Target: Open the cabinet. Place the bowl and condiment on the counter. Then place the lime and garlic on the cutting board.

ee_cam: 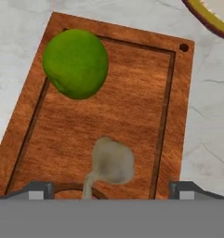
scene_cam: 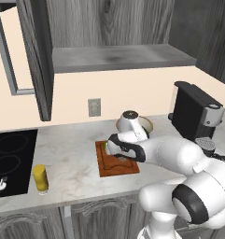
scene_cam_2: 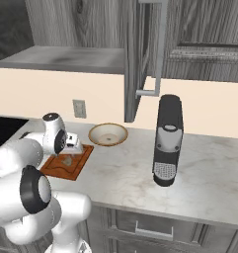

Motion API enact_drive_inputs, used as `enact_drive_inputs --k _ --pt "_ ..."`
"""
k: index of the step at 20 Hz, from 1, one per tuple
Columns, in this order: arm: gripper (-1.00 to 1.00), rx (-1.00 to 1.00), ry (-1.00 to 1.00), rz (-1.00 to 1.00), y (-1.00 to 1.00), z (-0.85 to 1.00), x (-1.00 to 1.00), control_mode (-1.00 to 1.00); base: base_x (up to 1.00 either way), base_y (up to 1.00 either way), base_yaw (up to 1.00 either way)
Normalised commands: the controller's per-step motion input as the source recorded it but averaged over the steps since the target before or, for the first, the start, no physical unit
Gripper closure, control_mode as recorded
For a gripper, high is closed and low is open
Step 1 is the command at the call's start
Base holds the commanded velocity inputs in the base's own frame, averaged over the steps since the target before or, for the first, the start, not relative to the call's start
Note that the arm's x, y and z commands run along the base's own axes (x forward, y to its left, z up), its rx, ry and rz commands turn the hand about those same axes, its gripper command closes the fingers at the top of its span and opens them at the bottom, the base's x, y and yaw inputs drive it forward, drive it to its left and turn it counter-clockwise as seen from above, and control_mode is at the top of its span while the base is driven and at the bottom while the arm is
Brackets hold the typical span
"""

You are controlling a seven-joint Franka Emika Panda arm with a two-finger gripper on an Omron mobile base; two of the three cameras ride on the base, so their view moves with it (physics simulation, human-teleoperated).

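Observation:
The reddish-brown cutting board [ee_cam: 132, 102] lies on the marbled counter [scene_cam: 72, 154]. The green lime [ee_cam: 75, 62] rests on one corner of it. The brownish-grey garlic [ee_cam: 112, 160] lies on the board right below my gripper [ee_cam: 111, 188], whose fingertips [ee_cam: 36, 188] stand wide apart and clear of it, so the gripper is open with nothing held. From the right base view, the garlic [scene_cam_2: 67, 159] sits on the board [scene_cam_2: 54, 168] under the gripper [scene_cam_2: 73, 146]. The cream bowl [scene_cam_2: 108, 134] stands on the counter just behind the board. The yellow condiment [scene_cam: 40, 178] stands near the counter's front edge. The cabinet door [scene_cam: 37, 56] is swung open.
A black coffee machine [scene_cam_2: 167, 141] stands on the counter to the right of the bowl. The black cooktop [scene_cam: 11, 161] lies at the left, close to the condiment. A wall socket [scene_cam: 94, 107] is on the backsplash. The open cabinet's shelf [scene_cam: 118, 57] overhangs the counter.

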Motion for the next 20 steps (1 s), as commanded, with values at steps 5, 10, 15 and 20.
enact_drive_inputs --k 5,10,15,20 --pt "-1.00 0.01 -0.09 -0.08 0.00 0.69 -0.16 -1.00 0.00 0.00 0.00" --pt "-1.00 0.04 0.00 -0.08 0.00 0.87 -0.03 -1.00 0.00 0.00 0.00" --pt "-1.00 0.06 0.00 -0.07 -0.06 0.85 -0.02 -1.00 0.00 0.00 0.00" --pt "-1.00 0.05 0.00 -0.05 -0.15 0.70 -0.10 -1.00 0.00 0.00 0.00"
